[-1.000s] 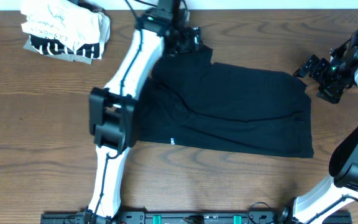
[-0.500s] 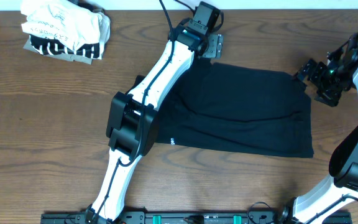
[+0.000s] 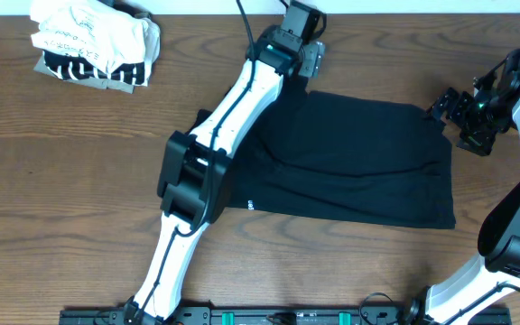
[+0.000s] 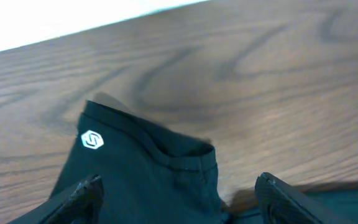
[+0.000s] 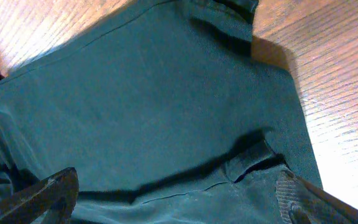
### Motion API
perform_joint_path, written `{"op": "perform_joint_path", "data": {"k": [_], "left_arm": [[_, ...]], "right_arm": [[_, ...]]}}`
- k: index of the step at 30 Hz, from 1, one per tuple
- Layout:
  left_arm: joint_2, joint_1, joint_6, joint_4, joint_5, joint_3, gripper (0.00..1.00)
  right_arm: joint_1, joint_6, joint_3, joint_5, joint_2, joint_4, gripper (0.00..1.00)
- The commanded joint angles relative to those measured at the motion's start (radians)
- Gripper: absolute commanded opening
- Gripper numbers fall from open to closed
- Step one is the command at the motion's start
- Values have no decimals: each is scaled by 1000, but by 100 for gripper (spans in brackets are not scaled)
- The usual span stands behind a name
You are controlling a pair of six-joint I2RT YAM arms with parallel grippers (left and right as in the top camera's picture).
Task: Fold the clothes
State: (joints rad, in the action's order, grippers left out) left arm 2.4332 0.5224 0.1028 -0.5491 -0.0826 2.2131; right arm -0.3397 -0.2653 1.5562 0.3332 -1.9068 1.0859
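The clothes, one large black shirt (image 3: 350, 158), lie spread flat in the middle of the table, with a tiny white mark (image 3: 250, 204) near the front edge. My left gripper (image 3: 311, 61) hovers open over the shirt's far edge. In the left wrist view a fold of the shirt (image 4: 148, 168) with a white logo (image 4: 92, 140) lies between and beyond the left gripper's (image 4: 179, 190) spread fingers. My right gripper (image 3: 457, 116) is open at the shirt's right edge. In the right wrist view the shirt (image 5: 148, 106) fills the space above the right gripper (image 5: 176, 196), with nothing held.
A white folded bundle with black lettering (image 3: 93, 45) sits at the far left corner of the wooden table (image 3: 61, 181). My left arm (image 3: 215, 153) stretches across the shirt's left part. The table's far edge runs just behind the left gripper.
My left gripper has swung right along the shirt's far edge, and its arm now crosses the shirt's left side. The right gripper has shifted slightly toward the shirt.
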Motion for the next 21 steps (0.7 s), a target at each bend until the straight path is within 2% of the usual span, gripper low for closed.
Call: {"op": "perform_joint_path", "data": {"k": [1, 21], "left_arm": [[59, 6, -51, 2, -16, 26, 80], [175, 8, -50, 49, -16, 25, 80]], "right_arm": [[7, 26, -7, 7, -2, 10, 99], [7, 46, -7, 7, -2, 26, 99]]}}
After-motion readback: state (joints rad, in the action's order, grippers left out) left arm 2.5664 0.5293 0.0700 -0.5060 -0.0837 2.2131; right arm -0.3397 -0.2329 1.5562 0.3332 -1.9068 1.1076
